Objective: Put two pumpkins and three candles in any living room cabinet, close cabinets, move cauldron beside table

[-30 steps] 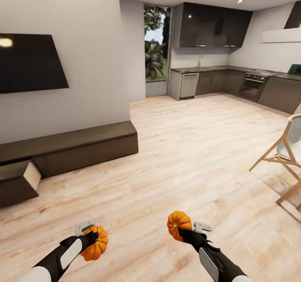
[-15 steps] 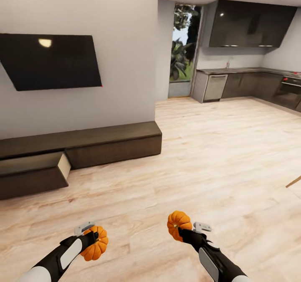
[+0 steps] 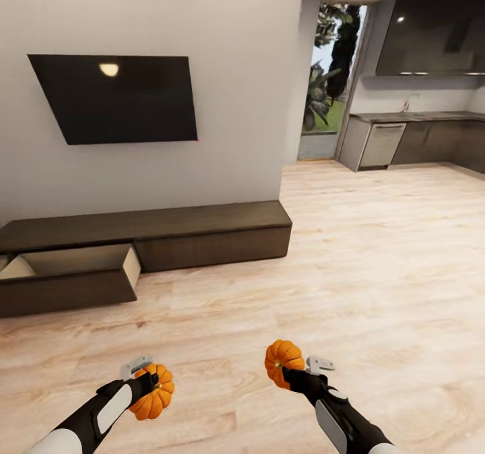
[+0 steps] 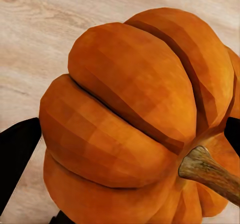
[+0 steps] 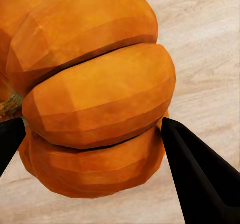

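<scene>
Leftmost, ahead of the robot and well apart from both arms, the cabinet (image 3: 202,228) runs long and low along the wall under a dark wall screen (image 3: 121,97), its long axis across the head view. Its left drawer (image 3: 67,265) stands pulled out, beige inside, opening upward; I cannot tell whether anything lies in it. That open drawer lies forward and to the left of both pincers, so the left arm is the nearer one.

Next, the left pincer (image 3: 145,381) is clamped on the left pumpkin (image 3: 152,393), held low over the wood floor (image 3: 377,272). In the left wrist view its black fingers (image 4: 17,159) press either flank, and the stem (image 4: 210,171) juts sideways, so this pumpkin lies tipped on its side.

Further right, the right pincer (image 3: 296,373) is clamped on the right pumpkin (image 3: 283,363), fingers (image 5: 200,174) on both flanks, its stem end facing toward the camera in the head view.

Judging from this, carrying both to the drawer calls for closing in forward and leftward, then lowering from above.
</scene>
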Motion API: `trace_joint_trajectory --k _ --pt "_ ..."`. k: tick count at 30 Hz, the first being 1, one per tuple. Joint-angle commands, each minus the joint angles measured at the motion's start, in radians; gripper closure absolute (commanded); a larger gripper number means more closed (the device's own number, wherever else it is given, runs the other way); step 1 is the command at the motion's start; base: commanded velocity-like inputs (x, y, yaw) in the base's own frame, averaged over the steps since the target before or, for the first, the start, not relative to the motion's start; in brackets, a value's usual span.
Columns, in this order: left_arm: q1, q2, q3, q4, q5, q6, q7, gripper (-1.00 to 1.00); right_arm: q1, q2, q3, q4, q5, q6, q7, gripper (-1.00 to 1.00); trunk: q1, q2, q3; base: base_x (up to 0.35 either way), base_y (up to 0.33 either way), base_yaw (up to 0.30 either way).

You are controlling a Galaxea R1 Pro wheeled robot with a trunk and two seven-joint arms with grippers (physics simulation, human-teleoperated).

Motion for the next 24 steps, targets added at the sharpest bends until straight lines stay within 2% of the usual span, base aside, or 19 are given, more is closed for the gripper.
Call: trace_joint_trajectory --k 1,16,24 --pt "0.000 0.001 -0.008 -0.003 0.009 0.002 0.009 1.00 -0.001 -0.001 0.004 -0.002 -0.006 0.003 -0.004 1.00 0.000 -0.001 -0.001 0.254 0.202 0.036" --pt "0.000 0.000 -0.008 -0.003 0.008 0.002 0.009 1.00 -0.001 0.002 0.005 -0.001 -0.006 0.005 -0.004 1.00 0.000 -0.001 -0.001 0.249 0.202 0.252" --pt "-0.001 0.000 -0.008 -0.003 0.009 0.002 0.009 1.00 -0.001 0.002 0.006 -0.001 -0.006 0.005 -0.004 1.00 0.000 -0.001 -0.001 0.153 0.207 0.283"
